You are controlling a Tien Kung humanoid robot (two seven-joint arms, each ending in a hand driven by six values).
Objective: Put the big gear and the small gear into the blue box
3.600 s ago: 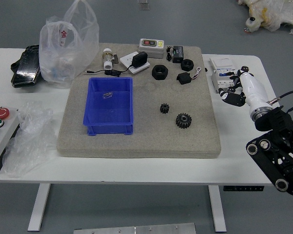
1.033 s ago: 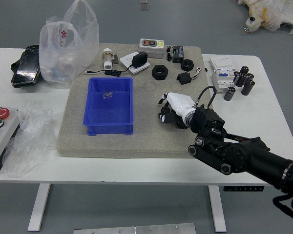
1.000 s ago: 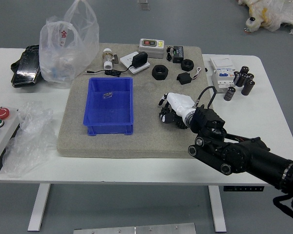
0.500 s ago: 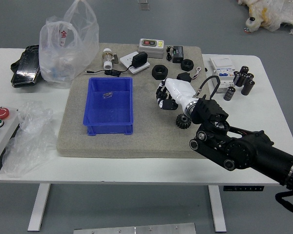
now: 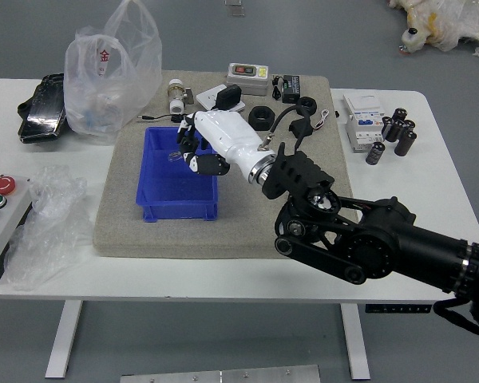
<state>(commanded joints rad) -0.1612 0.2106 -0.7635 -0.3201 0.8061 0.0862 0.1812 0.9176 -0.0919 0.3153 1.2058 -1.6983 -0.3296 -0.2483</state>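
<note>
My right hand is above the upper right part of the blue box, palm down, with its white back towards the camera. Whether it holds a gear cannot be seen. Neither the big gear nor the small gear shows in the head view. The right wrist and forearm cover the part of the grey mat where both lay in the oldest frame. A small clear or metallic item lies in the box. The left arm is out of view.
Behind the box are a white-capped bottle, a black adapter and black rings. A plastic bag stands at the back left, a button panel at the left edge. Black cylinders stand at the right.
From the mat by the gears, my right hand has moved left and slightly up the picture, over the box. The big gear, visible half a second ago, is now behind the arm.
</note>
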